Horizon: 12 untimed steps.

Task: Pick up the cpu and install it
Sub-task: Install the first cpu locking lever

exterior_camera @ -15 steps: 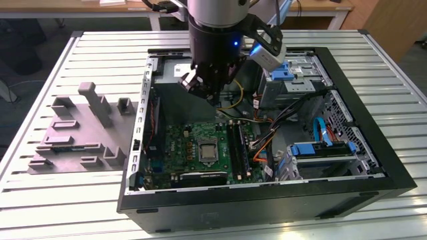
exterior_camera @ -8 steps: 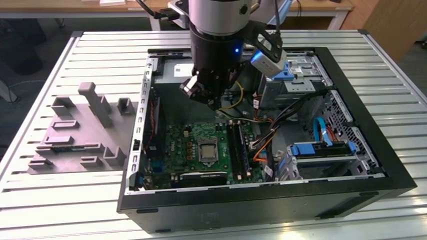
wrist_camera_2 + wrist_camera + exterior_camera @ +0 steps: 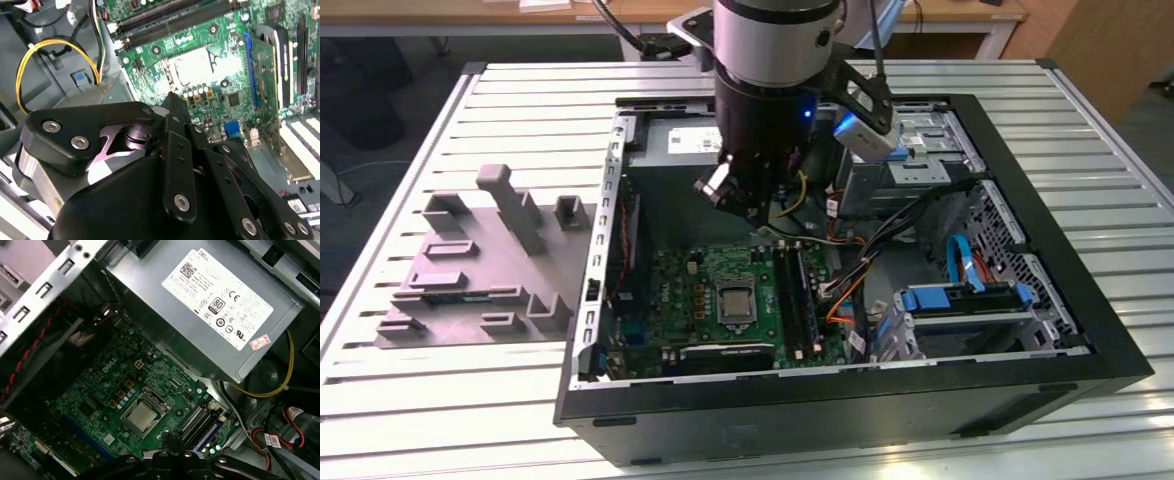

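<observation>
The silver-and-black robot arm (image 3: 774, 60) is seen pointed steeply downward in the exterior view. Its black linkage gripper (image 3: 736, 200) is held pointing almost straight down, and the dark bolted finger links (image 3: 177, 165) are drawn close together in both wrist views.

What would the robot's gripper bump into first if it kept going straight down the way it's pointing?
Probably the green motherboard in the open computer case, near the cpu sitting in its socket. The gripper hangs above them, and depth is hard to judge.
</observation>
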Available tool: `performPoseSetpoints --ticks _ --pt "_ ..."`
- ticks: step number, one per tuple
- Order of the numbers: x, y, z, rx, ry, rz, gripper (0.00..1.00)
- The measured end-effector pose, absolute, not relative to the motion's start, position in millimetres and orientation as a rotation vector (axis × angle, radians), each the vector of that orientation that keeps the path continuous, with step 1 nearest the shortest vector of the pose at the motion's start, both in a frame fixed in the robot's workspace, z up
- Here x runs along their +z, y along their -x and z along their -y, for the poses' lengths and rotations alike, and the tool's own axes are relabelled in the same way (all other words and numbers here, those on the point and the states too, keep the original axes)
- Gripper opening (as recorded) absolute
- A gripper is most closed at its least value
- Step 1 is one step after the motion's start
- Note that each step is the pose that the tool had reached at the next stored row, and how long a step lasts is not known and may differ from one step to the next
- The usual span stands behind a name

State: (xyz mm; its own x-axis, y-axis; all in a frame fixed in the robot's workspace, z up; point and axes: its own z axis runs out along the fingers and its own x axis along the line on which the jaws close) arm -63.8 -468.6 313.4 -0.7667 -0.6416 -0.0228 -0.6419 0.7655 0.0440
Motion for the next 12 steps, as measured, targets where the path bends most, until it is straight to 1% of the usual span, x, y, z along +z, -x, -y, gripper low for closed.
performPoseSetpoints --ticks 8,9,12 --pt "305 47 469 0.08 1.071 -2.945 0.11" --pt "305 46 469 0.085 1.071 -2.943 0.11" --pt "303 46 469 0.128 1.069 -2.932 0.11"
